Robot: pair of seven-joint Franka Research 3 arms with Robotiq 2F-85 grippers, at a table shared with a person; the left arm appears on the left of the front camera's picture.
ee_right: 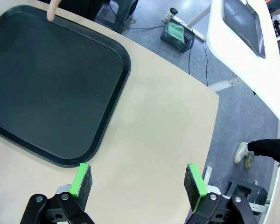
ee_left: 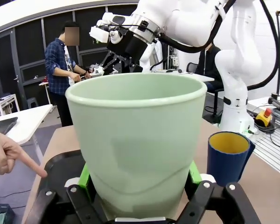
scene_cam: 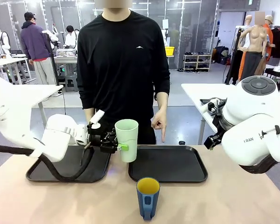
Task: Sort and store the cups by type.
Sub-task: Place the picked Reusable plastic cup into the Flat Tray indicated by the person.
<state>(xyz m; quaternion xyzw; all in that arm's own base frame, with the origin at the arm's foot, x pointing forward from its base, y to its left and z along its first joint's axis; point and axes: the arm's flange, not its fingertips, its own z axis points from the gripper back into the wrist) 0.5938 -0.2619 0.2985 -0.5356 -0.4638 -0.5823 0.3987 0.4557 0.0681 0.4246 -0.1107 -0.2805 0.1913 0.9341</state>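
Tall pale mint-green plastic tumbler point(scene_cam: 126, 140) upright, clamped low by left gripper point(scene_cam: 125, 147), between left black plastic tray point(scene_cam: 60, 173) and right black plastic tray point(scene_cam: 177, 164). Shorter dark blue handled mug point(scene_cam: 148, 198), yellow inside, upright on table in front of right tray. Right gripper point(ee_right: 139, 182) spread wide, gripping nothing, above bare tabletop. Person's hand point(scene_cam: 158, 122) pointing down at right tray's far rim.
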